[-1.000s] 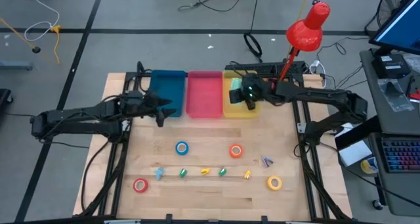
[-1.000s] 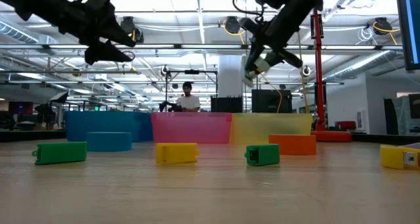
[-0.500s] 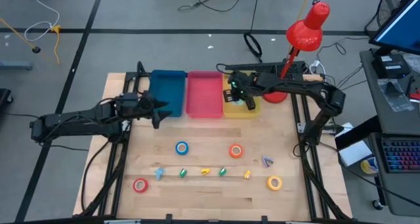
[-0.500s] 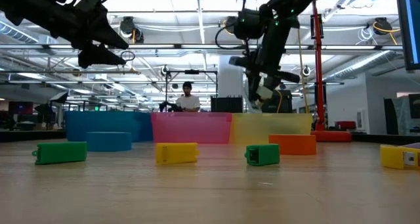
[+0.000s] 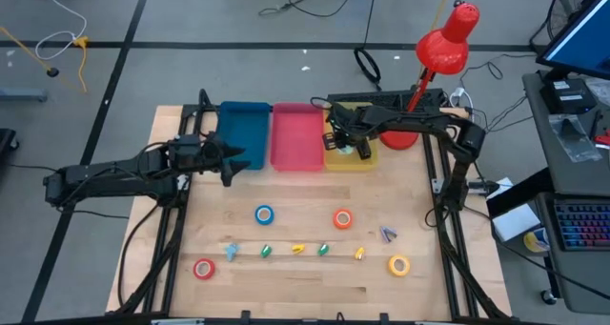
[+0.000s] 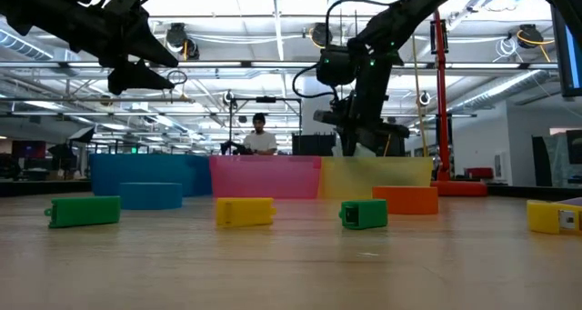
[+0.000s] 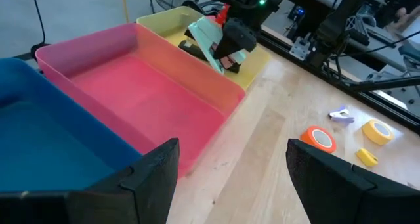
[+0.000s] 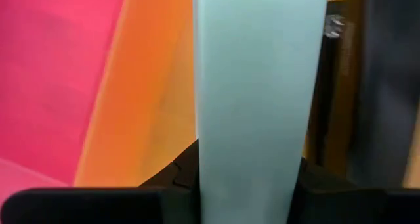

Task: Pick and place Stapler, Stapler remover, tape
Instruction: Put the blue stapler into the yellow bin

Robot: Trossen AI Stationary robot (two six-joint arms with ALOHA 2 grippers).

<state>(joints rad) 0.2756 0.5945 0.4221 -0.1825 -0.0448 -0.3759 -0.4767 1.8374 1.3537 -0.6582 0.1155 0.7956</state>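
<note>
My right gripper is shut on a pale green stapler and hangs over the yellow bin, down at the level of its rim. My left gripper stands open and empty above the near side of the blue bin. On the wood lie a blue tape, an orange tape, a red tape and a yellow tape, each flat on its side. A small purple stapler remover lies right of the orange tape. My right gripper pinches the stapler between its two fingers, by its two long sides near one end. The fingers slant down from above and lie along the stapler. The stapler sticks out ahead of them, tilted, inside the yellow bin's walls. Whether it touches the floor, I cannot tell.
A pink bin stands between the blue and yellow ones at the far edge. Small green and yellow oblong bits lie in a row near the tapes. A red lamp stands at the far right. A person sits beyond the table.
My right gripper has gone down and a little toward the table's left, from well above the yellow bin to the level of its rim. It has tipped more steeply downward and kept the stapler between its fingers.
</note>
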